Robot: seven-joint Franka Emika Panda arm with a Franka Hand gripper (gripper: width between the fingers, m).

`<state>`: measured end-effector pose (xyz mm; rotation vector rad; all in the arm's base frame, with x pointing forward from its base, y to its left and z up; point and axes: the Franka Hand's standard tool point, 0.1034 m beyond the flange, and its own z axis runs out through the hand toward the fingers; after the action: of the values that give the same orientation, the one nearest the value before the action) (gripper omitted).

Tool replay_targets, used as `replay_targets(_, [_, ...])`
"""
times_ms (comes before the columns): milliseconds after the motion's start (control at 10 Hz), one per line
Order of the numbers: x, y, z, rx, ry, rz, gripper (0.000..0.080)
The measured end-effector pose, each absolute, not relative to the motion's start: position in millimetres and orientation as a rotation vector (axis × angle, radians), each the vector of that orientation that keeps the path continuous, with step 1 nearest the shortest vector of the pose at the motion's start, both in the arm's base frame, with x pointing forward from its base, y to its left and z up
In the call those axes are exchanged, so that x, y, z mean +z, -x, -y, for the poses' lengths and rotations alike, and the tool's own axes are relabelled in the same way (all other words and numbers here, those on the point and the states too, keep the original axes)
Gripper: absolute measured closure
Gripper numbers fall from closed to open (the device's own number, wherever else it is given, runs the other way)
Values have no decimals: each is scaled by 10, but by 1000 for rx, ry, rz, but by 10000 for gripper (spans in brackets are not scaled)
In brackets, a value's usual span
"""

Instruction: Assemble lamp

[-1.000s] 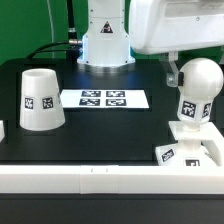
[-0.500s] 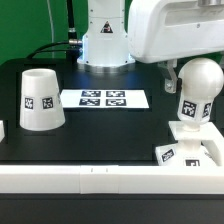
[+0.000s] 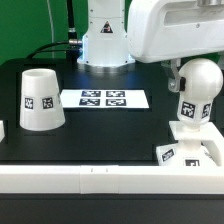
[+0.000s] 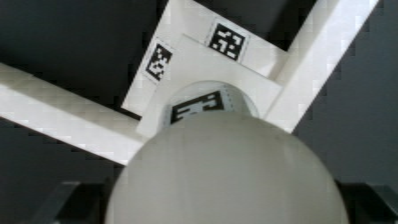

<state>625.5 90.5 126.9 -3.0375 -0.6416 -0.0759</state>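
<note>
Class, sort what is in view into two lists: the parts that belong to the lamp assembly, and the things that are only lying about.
Belongs to the lamp:
- shade
- bulb
- base

Only lying about:
- marker board
- white rail at the table edge
- black table

The arm's white base (image 3: 104, 38) is standing at twelve o'clock in the exterior view, and its bulky white wrist housing (image 3: 175, 28) is hanging at about two o'clock. The gripper (image 3: 178, 68) is pointing downward beneath that housing, with one dark finger (image 3: 171, 72) showing. The jaws are standing apart.
</note>
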Motion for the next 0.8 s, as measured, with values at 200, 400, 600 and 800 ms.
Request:
replay_targets(200, [1270,-6251,-913,-114,3065,287,223])
replay_targets(400, [1261,-6251,-887,-176,3064,1,222])
replay_targets(600, [1258,-6255,-858,-198,3028,-302,222])
replay_targets(800, [1259,-6263,-835,-198,2967,-552,222])
